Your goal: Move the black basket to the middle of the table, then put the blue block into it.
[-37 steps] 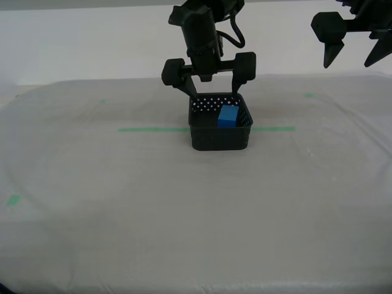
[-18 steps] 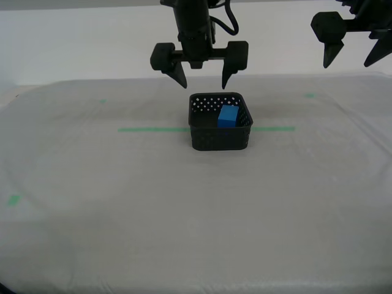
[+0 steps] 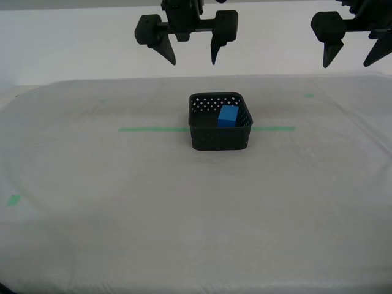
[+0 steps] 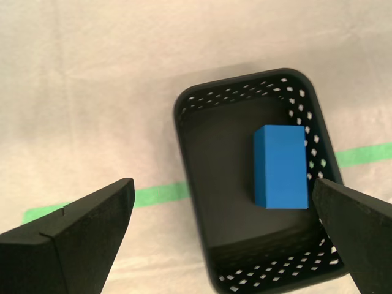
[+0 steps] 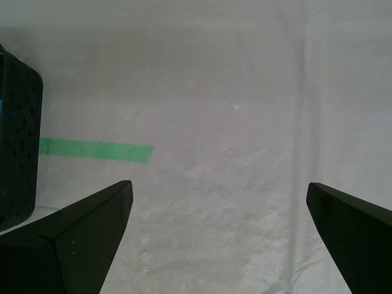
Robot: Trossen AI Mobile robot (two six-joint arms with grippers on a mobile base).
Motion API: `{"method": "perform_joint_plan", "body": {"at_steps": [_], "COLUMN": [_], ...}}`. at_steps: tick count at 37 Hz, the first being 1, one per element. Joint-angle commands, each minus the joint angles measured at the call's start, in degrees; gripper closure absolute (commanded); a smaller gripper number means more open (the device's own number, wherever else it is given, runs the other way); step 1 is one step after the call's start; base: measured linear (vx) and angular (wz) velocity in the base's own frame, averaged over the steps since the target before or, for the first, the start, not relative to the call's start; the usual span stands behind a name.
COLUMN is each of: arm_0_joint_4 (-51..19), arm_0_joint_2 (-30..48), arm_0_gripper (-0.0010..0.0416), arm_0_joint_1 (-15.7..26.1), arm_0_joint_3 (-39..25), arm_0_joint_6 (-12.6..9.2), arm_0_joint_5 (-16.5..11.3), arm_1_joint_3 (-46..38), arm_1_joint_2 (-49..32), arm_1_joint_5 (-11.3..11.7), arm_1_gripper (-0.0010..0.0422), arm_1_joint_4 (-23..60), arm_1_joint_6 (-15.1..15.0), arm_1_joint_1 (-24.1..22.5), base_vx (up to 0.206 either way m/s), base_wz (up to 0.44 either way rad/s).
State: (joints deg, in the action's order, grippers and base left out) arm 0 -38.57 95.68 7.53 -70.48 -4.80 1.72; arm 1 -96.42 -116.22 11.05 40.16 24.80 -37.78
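white cloth covers the large table (image 3: pixel 92 184). our small bright-blue block (image 4: pixel 280 166) lies inside the shallow black perforated plastic basket (image 3: pixel 220 139) on the green tape line (image 3: pixel 153 129). my second gripper (image 3: pixel 188 56) hangs wide open above it; my first gripper (image 3: pixel 352 57), also spread, waits aside. we should lift clear, straight up.

exterior view frontal; both wrist views downward, black basket (image 3: pixel 220 122) shared

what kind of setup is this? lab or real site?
Looks like a lab test bench, not a real site. The table is draped in plain white cloth with a green tape line and small marks as position guides, and the only props are a black basket holding a blue block.
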Motion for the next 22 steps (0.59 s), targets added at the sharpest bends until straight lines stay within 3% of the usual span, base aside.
{"method": "perform_joint_plan", "body": {"at_steps": [1,10,22], "arm_0_joint_4": [0.09,0.44,0.83], "arm_0_joint_2": [0.02,0.02,0.02], "arm_0_gripper": [0.0007,0.0007,0.0007], "arm_0_joint_1": [0.02,0.0,0.0], "arm_0_joint_3": [-0.02,-0.02,-0.02], "arm_0_joint_6": [-0.09,-0.09,-0.09], "arm_0_joint_5": [-0.11,-0.11,-0.11], "arm_1_joint_3": [0.07,5.31,23.02], "arm_1_joint_2": [0.79,4.72,17.86], "arm_1_joint_5": [0.11,-0.15,0.44], "arm_1_gripper": [0.0011,0.0011,0.0011], "arm_1_joint_4": [1.64,-0.31,-8.63], "arm_1_joint_6": [-0.39,-1.27,-1.68], "arm_1_joint_1": [0.87,2.97,6.51], "base_vx": [0.0,0.0,0.0], "base_wz": [0.0,0.0,0.0]}}
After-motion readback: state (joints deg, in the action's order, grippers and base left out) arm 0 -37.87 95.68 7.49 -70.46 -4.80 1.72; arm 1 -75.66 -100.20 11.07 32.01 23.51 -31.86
